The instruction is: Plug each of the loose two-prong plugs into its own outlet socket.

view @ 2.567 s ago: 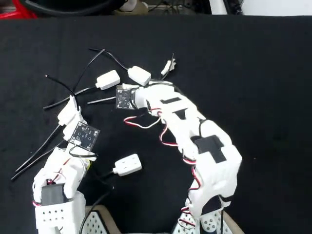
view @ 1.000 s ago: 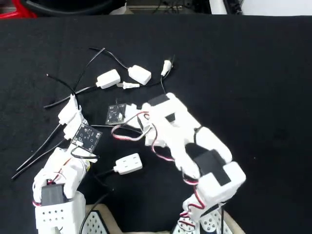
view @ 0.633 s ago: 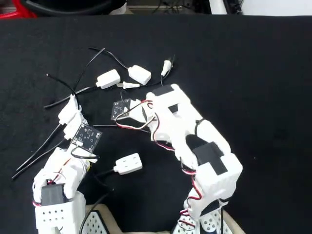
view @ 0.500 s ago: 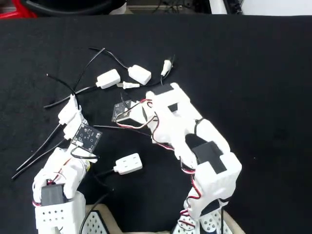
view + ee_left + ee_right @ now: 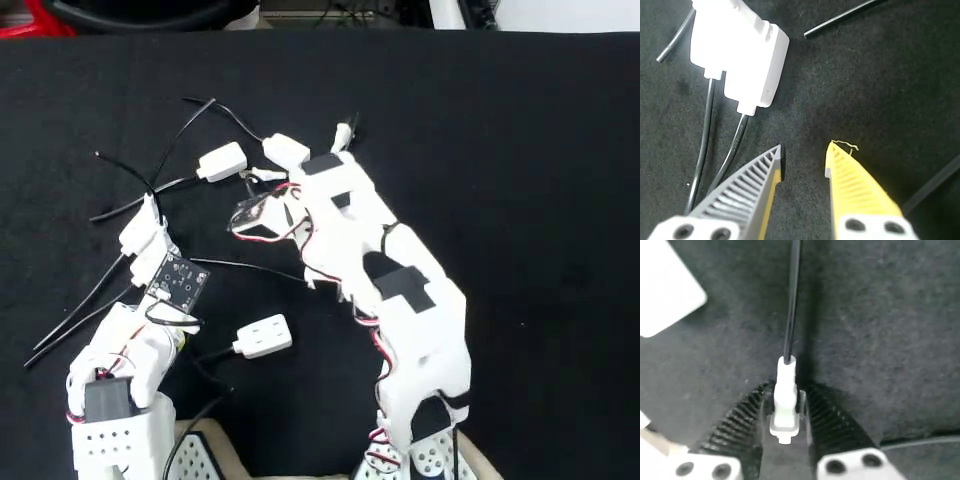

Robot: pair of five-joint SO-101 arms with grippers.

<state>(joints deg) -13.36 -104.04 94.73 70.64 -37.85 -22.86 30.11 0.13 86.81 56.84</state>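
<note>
My right pincer point(image 5: 785, 407) is closed on a small white plug point(image 5: 785, 382), with one finger pressed to each side of its body. The plug's black cord point(image 5: 792, 300) runs straight away from the fingertips over the black tabletop point(image 5: 880, 315). The corner of a white socket block point(image 5: 665, 290) lies near the plug without touching it.

From above, my right arm point(image 5: 380, 270) stretches across the middle of the tabletop toward the back. Its far end is just beside two white blocks, the back-left socket block point(image 5: 222, 162) and the back-right socket block point(image 5: 287, 153). Neither of these two is the one my wrist camera catches; that is the front socket block. A second small plug point(image 5: 345, 132) lies just past the arm on its own cord. The front socket block point(image 5: 262, 337) sits near the front edge, between my two arms.

My left pincer point(image 5: 805, 150) is open, its grey and yellow fingers spread over bare cloth and holding nothing. Just beyond the tips lie two white blocks side by side, each with one black cord point(image 5: 705, 140) leading out of it toward me. My left arm point(image 5: 115, 385) stays low at the front left corner.
</note>
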